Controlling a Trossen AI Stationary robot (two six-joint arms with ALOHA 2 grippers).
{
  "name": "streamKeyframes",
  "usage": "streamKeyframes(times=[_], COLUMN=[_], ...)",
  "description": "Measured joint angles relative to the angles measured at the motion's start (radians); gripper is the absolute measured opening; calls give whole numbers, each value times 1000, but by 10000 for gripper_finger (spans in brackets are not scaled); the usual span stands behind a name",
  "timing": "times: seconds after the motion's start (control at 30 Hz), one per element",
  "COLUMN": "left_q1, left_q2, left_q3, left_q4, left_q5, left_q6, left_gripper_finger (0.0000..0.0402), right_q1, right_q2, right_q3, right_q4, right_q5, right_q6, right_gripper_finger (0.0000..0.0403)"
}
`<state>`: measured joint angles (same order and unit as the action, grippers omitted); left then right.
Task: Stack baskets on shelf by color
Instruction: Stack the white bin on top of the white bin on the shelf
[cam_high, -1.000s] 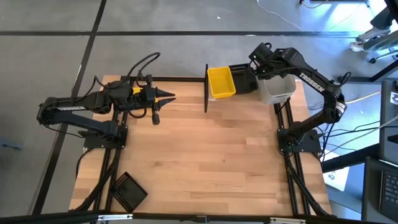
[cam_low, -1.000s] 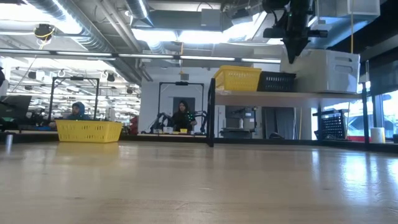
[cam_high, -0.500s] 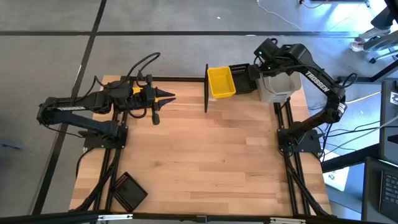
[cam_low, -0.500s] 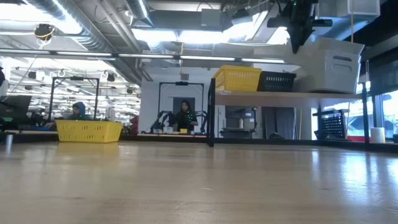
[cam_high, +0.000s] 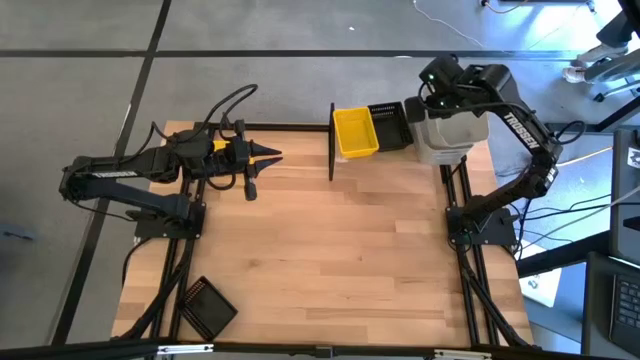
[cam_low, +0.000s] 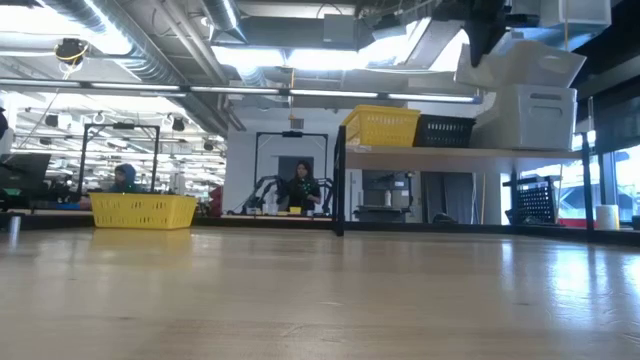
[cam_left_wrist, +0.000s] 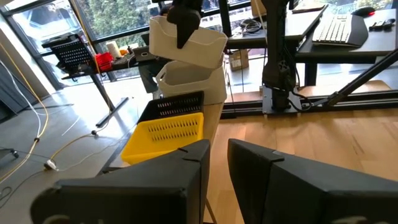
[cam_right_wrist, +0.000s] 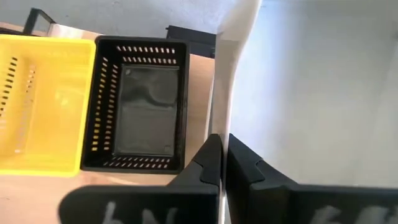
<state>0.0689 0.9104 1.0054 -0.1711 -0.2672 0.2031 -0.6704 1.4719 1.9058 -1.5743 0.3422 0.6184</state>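
Note:
My right gripper (cam_right_wrist: 224, 146) is shut on a whitish bin (cam_low: 522, 62) and holds it above another whitish bin (cam_low: 530, 115) that stands at the right end of the shelf (cam_low: 460, 152). A yellow basket (cam_high: 356, 132) and a black slatted basket (cam_high: 391, 125) stand on the shelf to the left of it. The left wrist view shows the raised bin (cam_left_wrist: 189, 46) over the lower bin (cam_left_wrist: 193, 90). My left gripper (cam_high: 276, 155) waits slightly open over the table's far left part, pointing right. My right gripper pinches the raised bin's side wall (cam_right_wrist: 222, 112), the one facing the black basket (cam_right_wrist: 140, 118), at its rim. One finger is inside the bin and one outside, and they come from above, pointing down. The bin hangs tilted; whether its bottom still touches the lower bin I cannot tell.
A black slatted piece (cam_high: 206, 306) lies at the table's near left corner. In the low view a yellow basket (cam_low: 143, 210) shows far off at the left. The shelf's black post (cam_high: 331, 140) stands left of the yellow basket. Bare wooden tabletop (cam_high: 340, 250) stretches between the arms.
My right gripper has risen and shifted toward the table's far right, staying shut on the whitish bin's wall. The bin, which sat level on the stack, has tipped and come up, uncovering the whitish bin beneath it.

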Motion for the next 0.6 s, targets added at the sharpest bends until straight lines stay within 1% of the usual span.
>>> streamKeyframes(times=[0.23, 0.47, 0.6], left_q1=[0, 0, 0], left_q2=[0, 0, 0], left_q3=[0, 0, 0], left_q4=[0, 0, 0], left_q5=[0, 1, 49], left_q6=[0, 0, 0], left_gripper_finger=[49, 49, 49], right_q1=[0, 0, -2], right_q2=[0, 0, 0], right_q3=[40, 98, 104], right_q4=[1, 3, 3], right_q5=[-8, -114, -146], right_q6=[-2, -11, 4], right_gripper_finger=[0, 0, 0])
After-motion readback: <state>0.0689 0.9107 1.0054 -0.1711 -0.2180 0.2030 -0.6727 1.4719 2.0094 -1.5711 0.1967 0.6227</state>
